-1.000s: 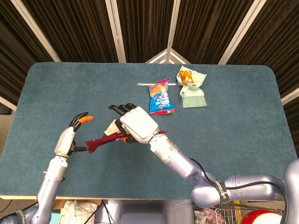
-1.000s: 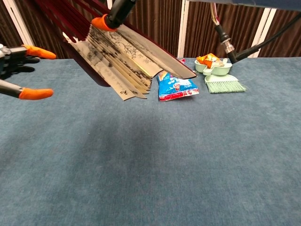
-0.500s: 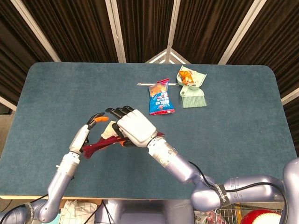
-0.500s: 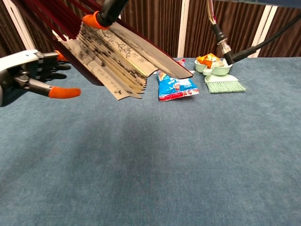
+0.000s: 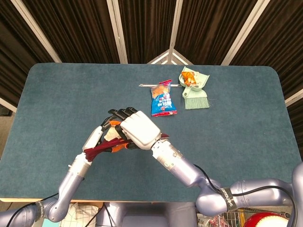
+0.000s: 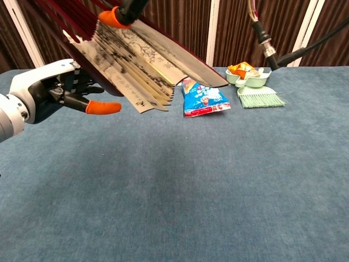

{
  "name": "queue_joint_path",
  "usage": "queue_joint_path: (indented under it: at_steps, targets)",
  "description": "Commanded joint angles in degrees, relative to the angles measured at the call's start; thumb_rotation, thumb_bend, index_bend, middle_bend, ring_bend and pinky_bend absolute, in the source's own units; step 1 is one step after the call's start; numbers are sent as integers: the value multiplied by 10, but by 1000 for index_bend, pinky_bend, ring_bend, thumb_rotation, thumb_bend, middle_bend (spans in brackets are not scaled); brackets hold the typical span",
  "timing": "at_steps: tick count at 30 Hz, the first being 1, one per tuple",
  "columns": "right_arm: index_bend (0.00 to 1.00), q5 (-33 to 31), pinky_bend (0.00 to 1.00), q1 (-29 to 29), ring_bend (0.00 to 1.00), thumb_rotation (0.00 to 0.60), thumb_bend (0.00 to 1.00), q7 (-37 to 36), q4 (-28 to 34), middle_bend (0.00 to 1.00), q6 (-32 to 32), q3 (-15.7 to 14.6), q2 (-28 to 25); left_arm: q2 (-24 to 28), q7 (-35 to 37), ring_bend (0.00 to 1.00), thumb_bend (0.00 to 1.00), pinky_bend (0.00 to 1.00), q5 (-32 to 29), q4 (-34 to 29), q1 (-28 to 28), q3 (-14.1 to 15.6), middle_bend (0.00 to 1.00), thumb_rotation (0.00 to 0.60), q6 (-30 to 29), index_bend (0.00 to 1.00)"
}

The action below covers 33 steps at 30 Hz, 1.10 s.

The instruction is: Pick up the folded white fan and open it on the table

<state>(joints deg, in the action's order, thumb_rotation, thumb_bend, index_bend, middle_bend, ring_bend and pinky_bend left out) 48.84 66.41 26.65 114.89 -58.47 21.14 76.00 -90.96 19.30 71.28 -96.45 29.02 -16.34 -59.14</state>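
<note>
One fan (image 6: 143,60), one snack bag (image 5: 163,100), one dustpan (image 5: 195,79), one brush (image 5: 196,100), two hands (image 5: 138,129).

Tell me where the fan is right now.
The fan is off the table, held by the right hand left of centre, partly spread; the left hand sits beside it, away from the blue snack bag.

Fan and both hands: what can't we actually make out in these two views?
- Right hand, head view: its back covers the grip on the fan; chest view shows only an orange fingertip, the rest cut off by the top edge.
- Left hand: contact with the fan unclear; the right hand overlaps it in the head view.
- Snack bag: print too small to read.
</note>
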Motion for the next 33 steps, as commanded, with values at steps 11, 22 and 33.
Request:
queue_joint_path:
  at_steps: [11, 22, 33]
  targets:
    - [841, 7, 238, -12, 227, 600, 561, -13, -6, 180, 0, -12, -17, 11, 4, 0, 502, 32, -2, -17, -3, 3, 107, 600, -20, 534]
    - [841, 26, 238, -24, 227, 600, 561, -27, -18, 180, 3, -24, -28, 22, 9, 0, 559, 33, -9, -13, -6, 7, 123, 600, -29, 585]
    - [841, 56, 238, -51, 227, 600, 561, -61, -34, 180, 1, -31, -49, 30, 15, 0, 557, 33, 16, 10, -18, 11, 128, 600, -64, 589]
